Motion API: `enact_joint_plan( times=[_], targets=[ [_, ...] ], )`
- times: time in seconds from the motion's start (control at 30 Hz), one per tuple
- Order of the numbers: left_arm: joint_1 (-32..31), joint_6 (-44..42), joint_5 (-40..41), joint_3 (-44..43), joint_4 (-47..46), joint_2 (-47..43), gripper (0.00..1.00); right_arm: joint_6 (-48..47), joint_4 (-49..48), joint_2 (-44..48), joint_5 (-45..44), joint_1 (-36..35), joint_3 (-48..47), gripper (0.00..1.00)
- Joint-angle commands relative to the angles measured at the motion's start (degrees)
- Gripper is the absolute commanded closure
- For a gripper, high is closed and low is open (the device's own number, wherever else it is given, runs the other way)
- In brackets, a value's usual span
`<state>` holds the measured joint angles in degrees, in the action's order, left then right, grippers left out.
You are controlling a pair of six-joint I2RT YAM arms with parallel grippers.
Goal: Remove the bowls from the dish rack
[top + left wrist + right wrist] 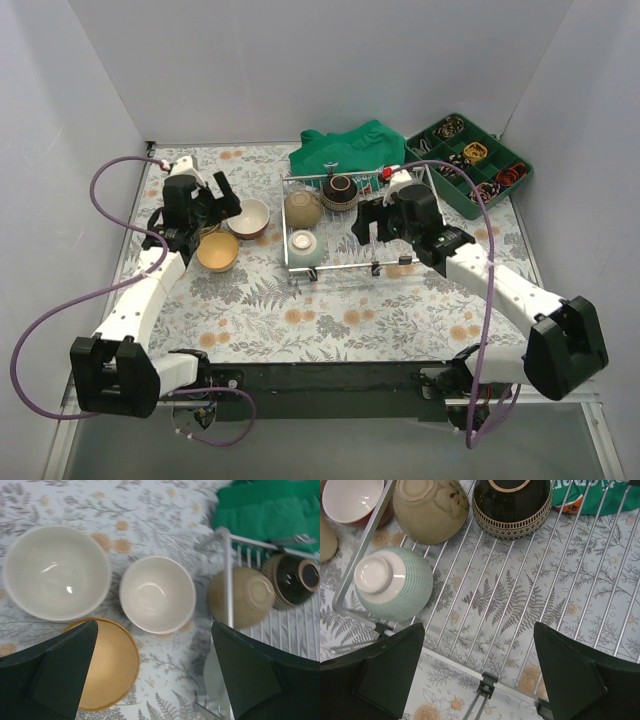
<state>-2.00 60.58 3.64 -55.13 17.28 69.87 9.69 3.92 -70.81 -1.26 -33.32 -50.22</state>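
Mid-unload, 3 bowls [303, 208] in dish rack [335, 252].
Left gripper [154, 625], right gripper [479, 630] both released; right next drops onto near-left green bowl [394, 582].

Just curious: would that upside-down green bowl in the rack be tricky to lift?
The green bowl looks ceramic: probably rigid and breakable. Upside down on the dish rack, its rounded sides might slip, though ribbing may help.

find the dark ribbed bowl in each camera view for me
Top external: the dark bowl sits at the back of the dish rack, just above the picture's middle.
Left wrist: at the far right edge, upper half, on the rack's wires.
Right wrist: at the top edge, right of centre, partly cut off.
Shared landmark: the tan bowl, directly left of it in every view.
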Motion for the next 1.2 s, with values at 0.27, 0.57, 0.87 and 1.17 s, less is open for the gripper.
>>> enact_joint_plan(
  times=[0.27, 0.57, 0.87, 1.17],
  targets=[
    [-10.13, -7.49, 1.46, 4.68, -6.56, -8.17, 0.02, -1.05, -9.46, -18.66, 3.8, 4.67, -14.64, 0.01],
    [-10.13, -7.31, 2.86, 4.68, -6.56, -7.73, 0.02, -37.13, -11.83, -25.34, -0.94, 0.81, -17.02, 0.01],
    [-10.13, -7.32, 3.92, 4.69, -6.2, -7.29, 0.02, -66.11, -15.79, -30.18, -7.97, -5.52, -15.79, 0.01],
    [-10.13, -7.31, 3.48, 4.68, -6.12, -6.94, 0.02, -74.82, -16.49, -36.33, -13.07, -6.14, -18.16, 0.02]
  ],
)
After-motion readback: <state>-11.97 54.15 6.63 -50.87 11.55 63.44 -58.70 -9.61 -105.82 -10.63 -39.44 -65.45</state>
